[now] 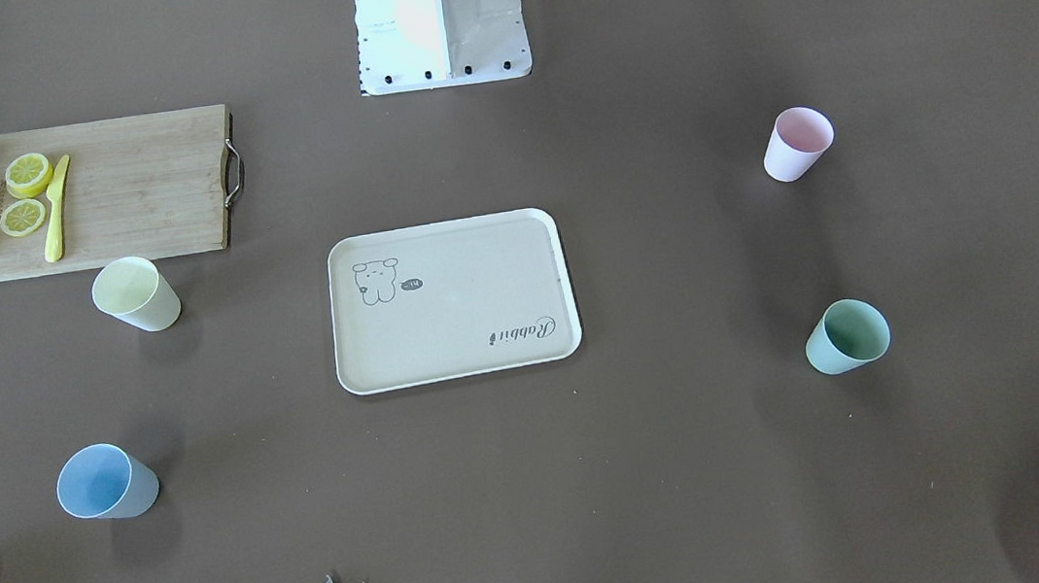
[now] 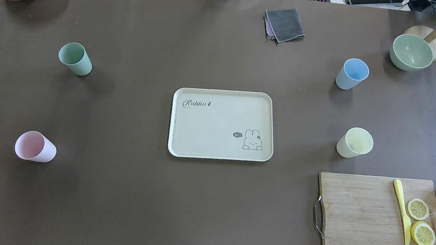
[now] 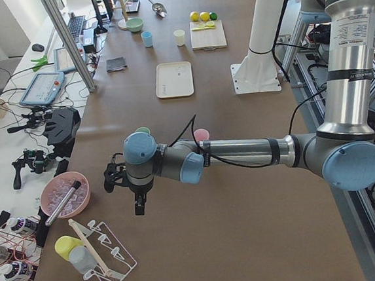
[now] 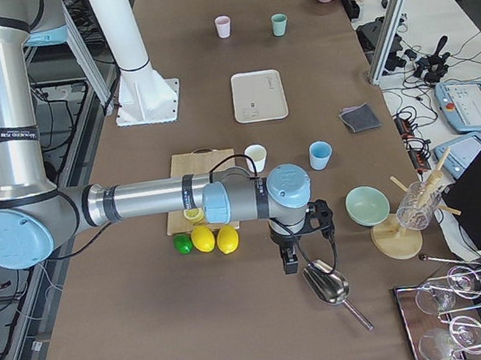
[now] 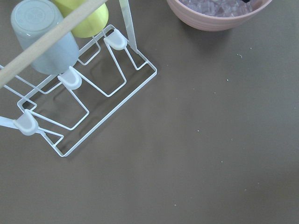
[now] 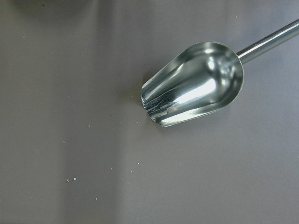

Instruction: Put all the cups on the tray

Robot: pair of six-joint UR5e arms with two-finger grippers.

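Tray (image 2: 217, 134) sits dead centre of the overhead view; all four cups stand upright on the table, well apart from it; green cup (image 2: 75, 58) at upper left, pink cup (image 2: 35, 146) at lower left; blue cup (image 2: 352, 74) at upper right, yellow cup (image 2: 355, 142) at right, just above the board (image 2: 368, 225); left gripper (image 3: 130, 197) hangs over the table at lower left of the left side view, near a wire rack (image 5: 88, 107) and a pink bowl (image 3: 64, 194); right gripper (image 4: 297, 246) hovers beside a metal scoop (image 6: 194, 84) at lower centre of the right side view; whether either gripper is parted or closed, I cannot tell
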